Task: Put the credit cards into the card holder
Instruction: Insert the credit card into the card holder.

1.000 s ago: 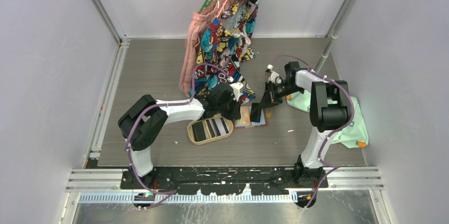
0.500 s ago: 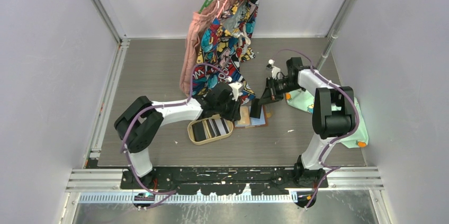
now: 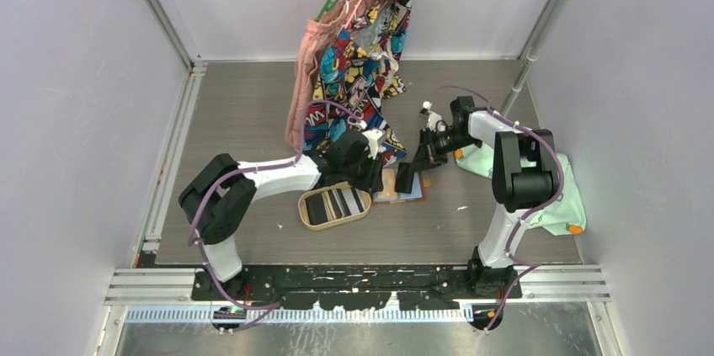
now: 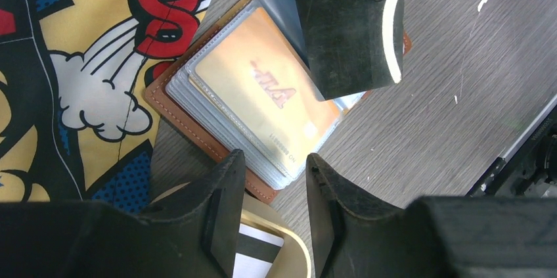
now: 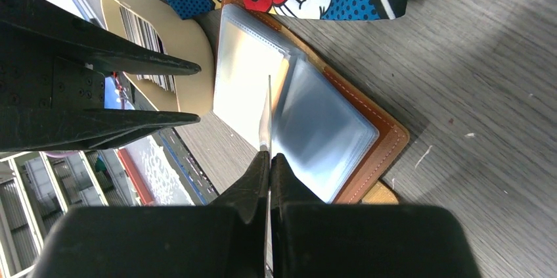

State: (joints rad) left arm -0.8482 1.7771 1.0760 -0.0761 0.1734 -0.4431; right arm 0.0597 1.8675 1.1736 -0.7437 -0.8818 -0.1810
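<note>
The tan card holder (image 4: 177,117) lies open on the table, its clear sleeves fanned out. A yellow card (image 4: 263,94) sits in the top sleeve. My left gripper (image 4: 274,156) hovers open just short of that card's near corner, with nothing between its fingers. My right gripper (image 5: 269,154) is shut on a black card, holding it upright over the card holder (image 5: 387,137). In the top view both grippers (image 3: 380,172) (image 3: 410,178) meet over the card holder (image 3: 412,190). A black card (image 3: 318,207) and a striped card (image 3: 347,201) lie in the oval wooden tray (image 3: 354,220).
A comic-print garment (image 3: 362,53) and a pink one (image 3: 307,78) hang from a rail at the back, and the print drapes onto the table beside the holder. A mint cloth (image 3: 556,196) lies at the right edge. The tray rim (image 4: 295,238) is directly under my left fingers.
The left arm's elbow has drifted slightly to the left while its gripper stays at the holder. The right arm swung out a little and came back. Holder and tray have not moved.
</note>
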